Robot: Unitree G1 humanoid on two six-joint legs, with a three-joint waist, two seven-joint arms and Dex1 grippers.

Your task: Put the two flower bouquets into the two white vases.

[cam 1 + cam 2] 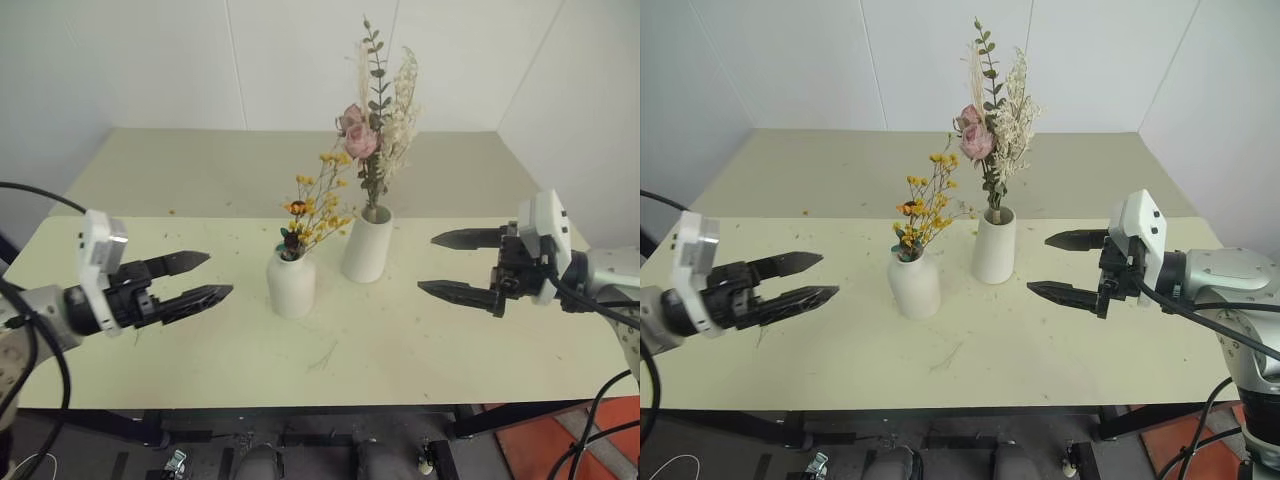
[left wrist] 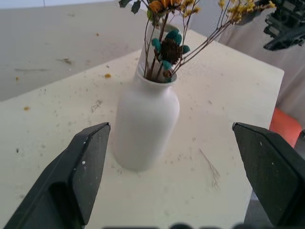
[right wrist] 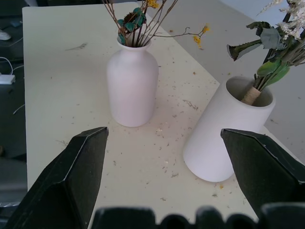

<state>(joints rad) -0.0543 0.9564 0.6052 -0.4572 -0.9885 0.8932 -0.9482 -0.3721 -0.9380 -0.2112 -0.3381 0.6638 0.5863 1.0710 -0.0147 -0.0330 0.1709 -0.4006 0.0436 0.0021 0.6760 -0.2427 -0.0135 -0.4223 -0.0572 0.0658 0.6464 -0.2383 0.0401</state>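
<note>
Two white vases stand upright mid-table. The shorter rounded bottle vase (image 1: 291, 284) holds the thin bunch of yellow-orange flowers (image 1: 318, 205). Just behind it to the right, the taller tapered vase (image 1: 367, 244) holds the pink rose bouquet (image 1: 376, 125) with green leaves and cream sprigs. My left gripper (image 1: 205, 279) is open and empty, hovering left of the bottle vase, apart from it. On the right, my right gripper (image 1: 452, 265) is open and empty, clear of the tapered vase. The wrist views show the bottle vase (image 2: 144, 120) and both vases (image 3: 132, 88) (image 3: 228, 128) beyond open fingers.
The pale table (image 1: 400, 350) is strewn with small dried flower crumbs and a loose sprig (image 1: 322, 354) in front of the vases. Its front edge runs well below and in front of the grippers. White walls close in behind and at the right.
</note>
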